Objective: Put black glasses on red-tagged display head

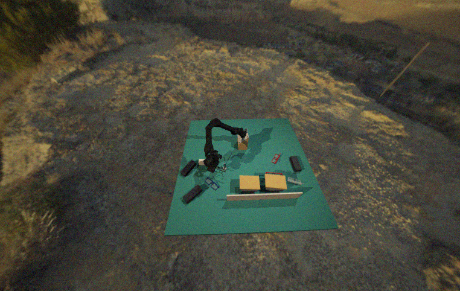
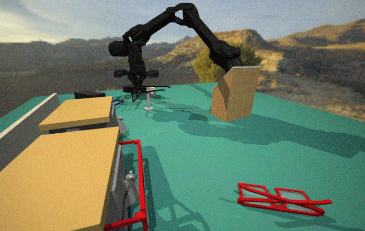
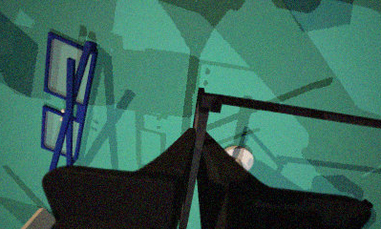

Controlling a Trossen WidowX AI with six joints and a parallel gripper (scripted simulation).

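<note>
My gripper (image 2: pixel 138 90) (image 3: pixel 196 135) is shut on the black glasses (image 2: pixel 161 86) (image 3: pixel 297 111), held above the mat with a temple reaching out sideways. A white post (image 2: pixel 148 100) with a round base (image 3: pixel 244 159) stands just beside and below them. Two grey display heads stand under orange boards. The far head (image 2: pixel 115 114) seems to have a bare face. Red-framed glasses (image 2: pixel 141 172) stand out in front of the near head (image 2: pixel 116 178). A small blue patch shows low beside the near head. No red tag can be made out. The gripper is well away from both heads.
A pale panel (image 1: pixel 264 196) (image 2: pixel 11 126) stands behind the heads. Folded blue glasses (image 1: pixel 212 184) (image 3: pixel 68 114), red glasses (image 1: pixel 276 158) (image 2: pixel 281 201), clear glasses (image 1: pixel 294 180) and dark cases (image 1: pixel 189 168) (image 1: pixel 192 194) (image 1: pixel 295 163) lie around. A wooden wedge (image 2: pixel 238 94) stands by the arm's base.
</note>
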